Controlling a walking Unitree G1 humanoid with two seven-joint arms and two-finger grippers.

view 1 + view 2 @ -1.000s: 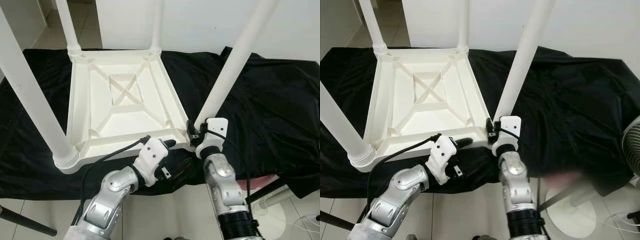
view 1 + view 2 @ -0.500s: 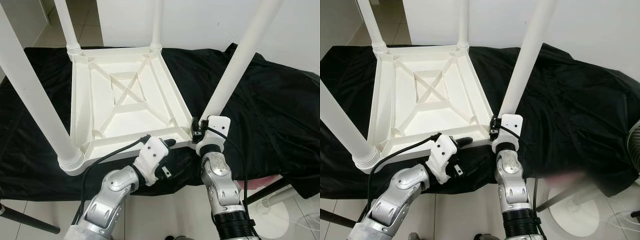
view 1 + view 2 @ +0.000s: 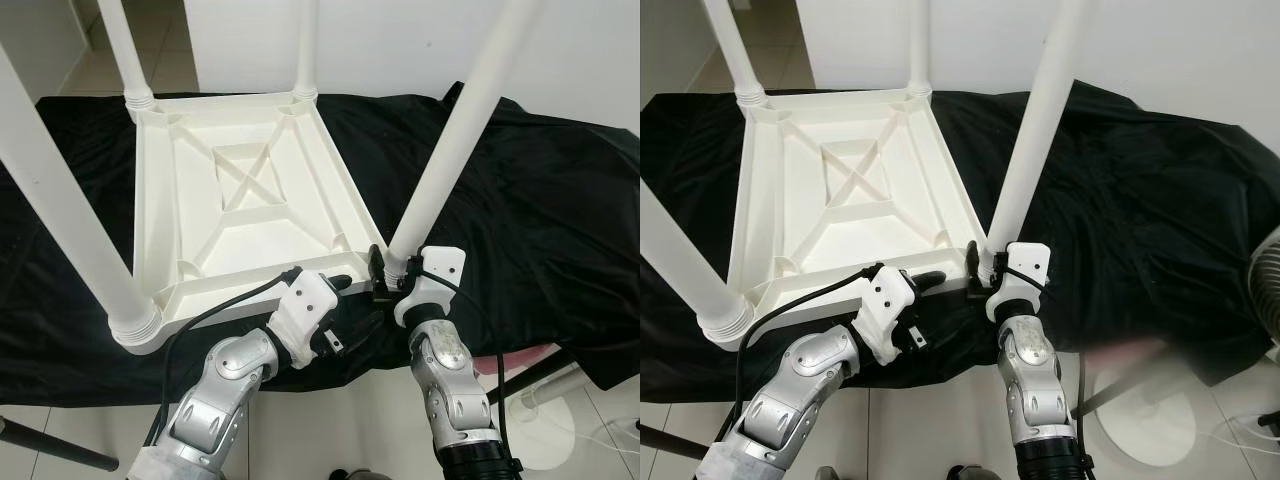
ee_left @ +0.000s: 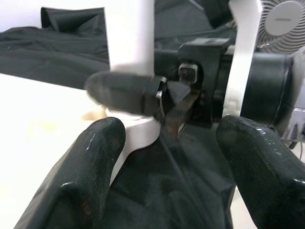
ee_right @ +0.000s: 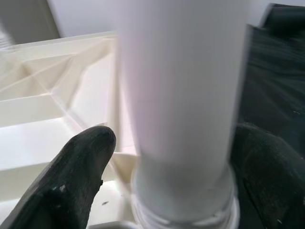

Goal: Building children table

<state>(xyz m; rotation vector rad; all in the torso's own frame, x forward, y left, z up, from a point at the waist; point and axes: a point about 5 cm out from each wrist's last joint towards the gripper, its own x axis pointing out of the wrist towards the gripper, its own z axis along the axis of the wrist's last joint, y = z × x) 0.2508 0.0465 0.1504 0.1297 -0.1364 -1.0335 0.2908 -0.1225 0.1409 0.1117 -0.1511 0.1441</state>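
A white plastic children's table (image 3: 155, 200) lies upside down on a black cloth (image 3: 540, 200), its four legs pointing up. At the near right corner, my right gripper (image 3: 386, 272) is open around the base of the near right leg (image 3: 450, 140). In the right wrist view its two black fingers (image 5: 88, 152) stand apart on either side of that leg (image 5: 181, 71). My left gripper (image 3: 352, 303) is open at the table's near rim, just left of that corner. One of its fingers (image 3: 340, 284) lies on the rim. In the left wrist view its fingers (image 4: 90, 157) stand wide apart.
The near left leg (image 3: 60, 200) rises close to my left arm, and two far legs (image 3: 125, 45) stand at the back. A white fan base (image 3: 1140, 420) sits on the tiled floor at the right. A black pole (image 3: 50, 445) crosses the floor at the left.
The whole view has shifted a little. Both grippers keep their places at the near right corner, and the leg leans as before.
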